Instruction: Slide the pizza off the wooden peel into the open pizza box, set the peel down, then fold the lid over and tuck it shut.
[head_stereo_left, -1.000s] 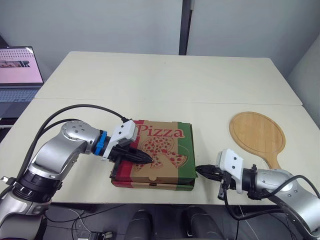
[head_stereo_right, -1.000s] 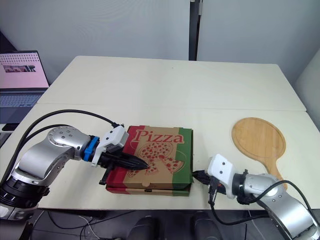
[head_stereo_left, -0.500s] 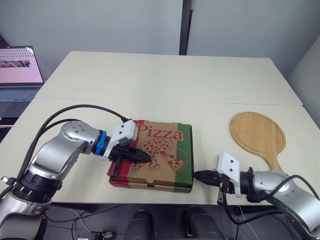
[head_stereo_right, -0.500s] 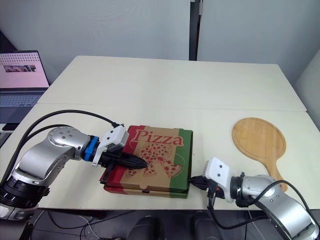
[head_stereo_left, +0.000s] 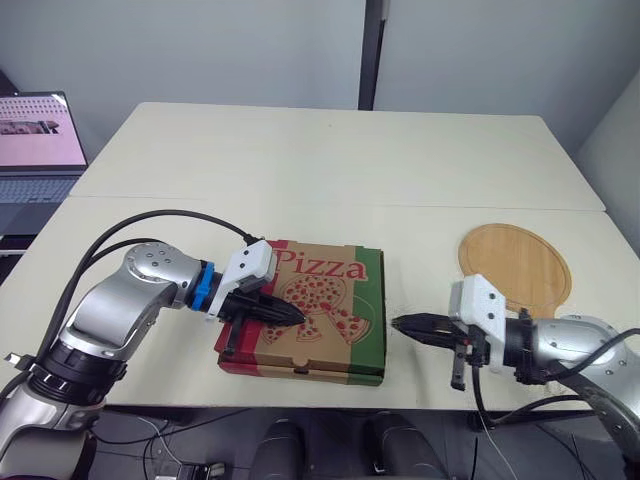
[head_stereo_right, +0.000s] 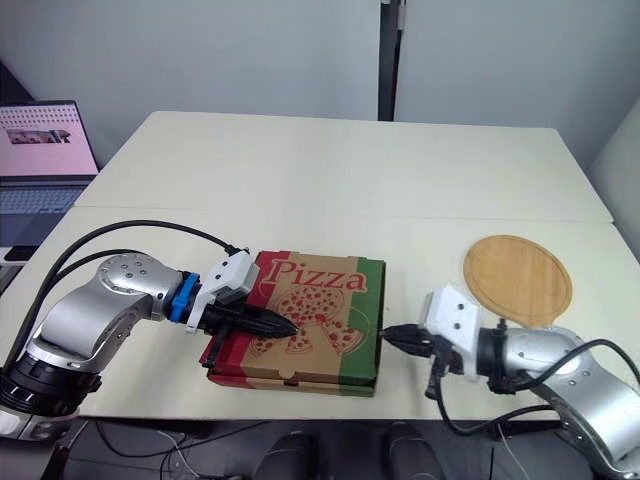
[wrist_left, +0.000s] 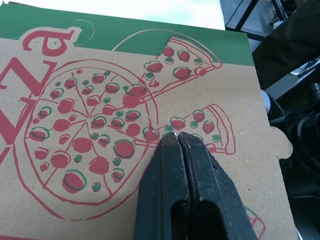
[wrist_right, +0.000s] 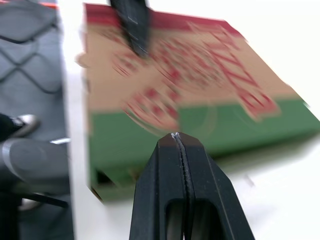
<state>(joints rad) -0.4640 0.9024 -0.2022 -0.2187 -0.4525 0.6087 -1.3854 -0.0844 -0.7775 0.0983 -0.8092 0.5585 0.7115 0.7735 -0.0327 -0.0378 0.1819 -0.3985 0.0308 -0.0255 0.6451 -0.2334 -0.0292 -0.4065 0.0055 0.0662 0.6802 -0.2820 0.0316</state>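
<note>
Pizza box closed, flat on bench. Left pincer fingers together, tips on printed lid near its middle. Right pincer fingers together, pointing at box's green side, just beside it. Wooden peel flat on bench behind right pincer, apart from box.

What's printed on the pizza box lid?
The lid shows a red pizza drawing on brown, green-edged; best in left wrist view.

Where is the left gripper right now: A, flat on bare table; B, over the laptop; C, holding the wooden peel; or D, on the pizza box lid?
D: the left gripper, shut, rests on the printed lid of the closed pizza box, away from the wooden peel.
</note>
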